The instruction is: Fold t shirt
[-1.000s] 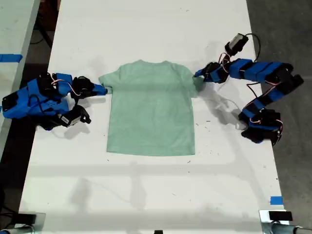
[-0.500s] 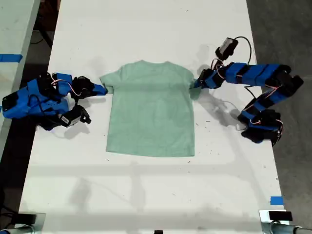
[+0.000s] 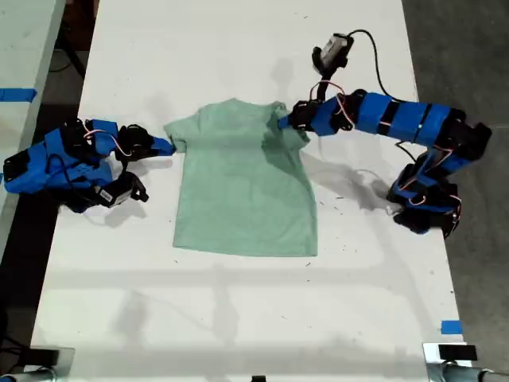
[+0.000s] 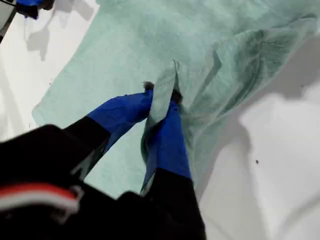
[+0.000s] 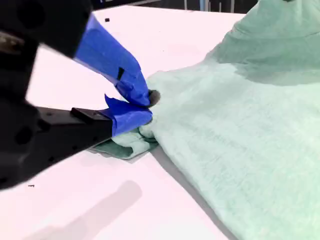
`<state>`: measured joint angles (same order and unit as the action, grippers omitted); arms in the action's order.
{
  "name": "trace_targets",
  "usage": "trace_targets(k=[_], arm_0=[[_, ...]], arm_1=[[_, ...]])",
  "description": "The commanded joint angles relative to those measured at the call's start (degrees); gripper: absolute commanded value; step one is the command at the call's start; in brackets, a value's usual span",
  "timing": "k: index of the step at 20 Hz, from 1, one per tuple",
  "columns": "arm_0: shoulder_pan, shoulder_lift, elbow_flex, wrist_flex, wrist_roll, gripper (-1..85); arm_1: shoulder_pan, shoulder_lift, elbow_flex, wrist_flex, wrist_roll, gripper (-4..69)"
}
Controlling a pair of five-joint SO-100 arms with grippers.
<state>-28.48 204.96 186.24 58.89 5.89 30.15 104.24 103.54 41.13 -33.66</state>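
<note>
Now the sleeve fold: my first hand [image 4: 161,102] pinches one sleeve of the t shirt [image 3: 242,187], lifted over the chest; my second hand [image 5: 145,107] clamps the other sleeve on the table [image 3: 238,318]. Next, lay it flat.
</note>
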Motion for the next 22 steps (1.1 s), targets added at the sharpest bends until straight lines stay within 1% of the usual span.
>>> trace_targets(k=[1,3,4,5,7,8,10,11,13,14,15,16,17,19,20,21,22], arm_0=[[0.00,0.44,2.46,-0.70,0.35,-0.3],[0.09,0.44,2.46,-0.70,0.35,-0.3],[0.09,0.44,2.46,-0.70,0.35,-0.3],[0.09,0.44,2.46,-0.70,0.44,-0.3],[0.09,0.44,2.46,-0.70,0.44,-0.3],[0.18,0.44,2.46,-0.70,0.44,-0.3],[0.26,0.44,2.46,-0.70,0.44,-0.3],[0.18,0.44,2.46,-0.70,0.44,-0.3],[0.09,0.44,2.46,-0.70,0.53,-0.3],[0.09,0.44,2.46,-0.70,0.53,-0.3],[0.18,0.44,2.46,-0.70,0.53,-0.3],[0.18,0.44,2.46,-0.70,0.53,-0.3],[0.09,0.44,2.46,-0.70,0.53,-0.3],[0.00,0.44,2.46,-0.70,0.53,-0.3],[0.09,0.44,2.46,-0.70,0.53,-0.3],[0.26,0.44,2.46,-0.70,0.53,-0.3],[0.44,0.44,2.46,-0.70,0.62,-0.3]], arm_1=[[-4.39,-4.75,-7.47,-3.69,-0.18,1.9],[-6.86,-12.13,-12.57,-3.16,-0.35,1.9],[-8.00,-16.08,-15.91,-1.76,-0.53,5.5],[-9.05,-19.60,-19.78,0.26,-0.97,11.2],[-9.76,-23.03,-26.89,6.68,-2.99,23.9],[-9.23,-22.24,-28.65,10.02,-3.34,27.9],[-7.65,-16.61,-29.09,15.64,-3.60,30.2],[-7.03,-12.66,-28.30,18.11,-3.78,30.2],[-6.24,-4.22,-25.49,23.91,-3.25,28.7],[-6.33,1.05,-22.32,26.72,-1.93,26.4],[-7.21,7.38,-16.61,27.69,0.00,22.8],[-9.23,15.03,-8.17,26.37,2.29,18.5],[-11.95,23.55,2.46,22.68,3.96,14.0],[-16.70,44.91,27.77,11.87,4.48,9.3],[-18.72,58.45,41.13,7.47,5.63,7.3],[-20.21,74.18,53.96,6.42,8.17,1.7],[-21.45,90.53,64.07,10.72,9.58,1.6]])
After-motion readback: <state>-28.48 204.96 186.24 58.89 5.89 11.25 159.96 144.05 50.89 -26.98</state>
